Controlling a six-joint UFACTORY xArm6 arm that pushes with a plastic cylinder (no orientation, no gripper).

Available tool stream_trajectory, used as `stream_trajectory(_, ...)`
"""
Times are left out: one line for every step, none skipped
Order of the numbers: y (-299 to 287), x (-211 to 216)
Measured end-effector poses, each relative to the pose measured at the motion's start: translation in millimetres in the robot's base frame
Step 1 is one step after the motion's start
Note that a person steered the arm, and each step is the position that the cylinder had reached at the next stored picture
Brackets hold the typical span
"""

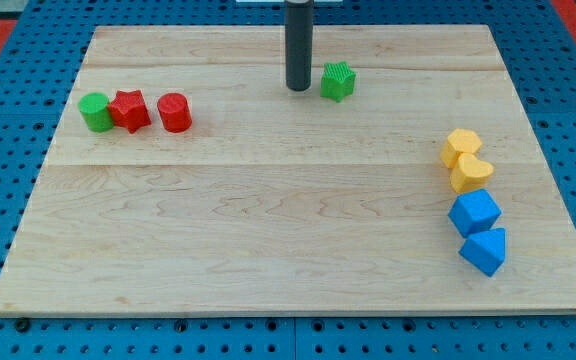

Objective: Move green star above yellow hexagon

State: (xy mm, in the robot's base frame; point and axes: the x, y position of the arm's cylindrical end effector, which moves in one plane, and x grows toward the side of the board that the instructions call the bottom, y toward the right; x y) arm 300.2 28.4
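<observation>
Nearest us, two blue blocks sit below the yellow hexagon and a second yellow block. Our tip stands just left of the one green star. We carry no gripper. Far left on the surface: one green cylinder, two red blocks.

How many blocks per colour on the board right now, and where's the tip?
Green: 2, the green star and the green cylinder
Red: 2, the red star and the red cylinder
Yellow: 2, the yellow hexagon and the yellow block just below it
Blue: 2, the blue block and the blue wedge
Total: 8
My tip sits just to the view's left of the green star.
</observation>
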Motion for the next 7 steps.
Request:
stream_trajectory(80, 0)
stream_trajectory(143, 4)
stream_trajectory(159, -28)
stream_trajectory(184, -6)
stream_trajectory(184, 29)
stream_trajectory(185, 48)
stream_trajectory(158, 23)
